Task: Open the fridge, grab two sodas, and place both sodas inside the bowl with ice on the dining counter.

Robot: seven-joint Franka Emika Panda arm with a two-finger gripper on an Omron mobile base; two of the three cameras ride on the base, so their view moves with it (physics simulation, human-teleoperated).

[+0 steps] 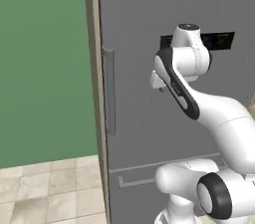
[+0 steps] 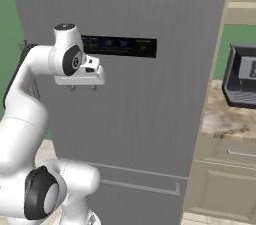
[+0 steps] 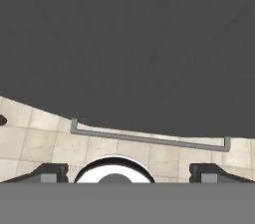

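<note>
Fridge (image 1: 139, 14): door shut, long handle (image 1: 109, 91) on its left edge
Gripper (image 2: 83, 88): fingers spread wide, holding nothing, seemingly just off the door front, pointing down

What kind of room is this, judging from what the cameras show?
Most likely a kitchen: a tall grey fridge with a dark display panel, a marbled counter over cream cabinets, and a tiled floor.

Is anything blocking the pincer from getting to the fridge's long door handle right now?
Nothing visible blocks it. The open pincer hangs in front of the closed fridge door, pointing down. The vertical handle lies off to the robot's left, with bare door between them.
</note>
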